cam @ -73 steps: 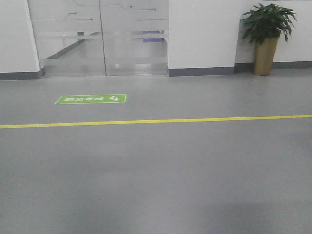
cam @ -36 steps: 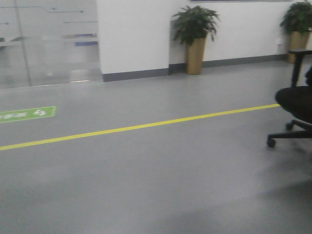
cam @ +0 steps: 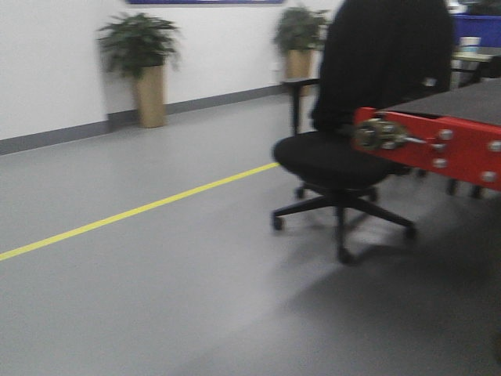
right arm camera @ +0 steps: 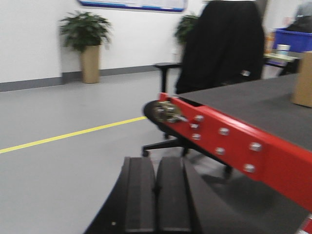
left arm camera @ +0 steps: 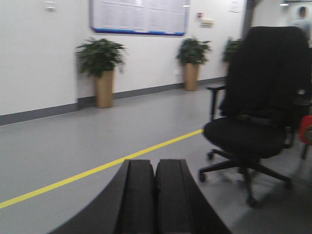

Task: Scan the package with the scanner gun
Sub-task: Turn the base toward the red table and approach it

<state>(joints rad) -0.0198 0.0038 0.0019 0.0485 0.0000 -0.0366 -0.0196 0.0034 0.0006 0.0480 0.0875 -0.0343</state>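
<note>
Grey office floor crossed by a yellow line (cam: pixel 133 210); a black office chair (cam: pixel 352 149) and a red-edged table (cam: pixel 462 149) stand at 2 o'clock. The left gripper (left arm camera: pixel 155 168) and right gripper (right arm camera: pixel 156 165) are both pressed closed and empty. The scanner gun is out of view. A tan cardboard box (right arm camera: pixel 303 80) at 3 o'clock on the tabletop may be the package. This looks like the approach step; next, face the tabletop and find both.

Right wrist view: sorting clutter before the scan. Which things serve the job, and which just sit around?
Job: tan box (maybe the package), red-edged table under it, right hand, shut. No scanner gun visible.
Just around: office chair, potted plant, yellow floor line, blue bin.
</note>
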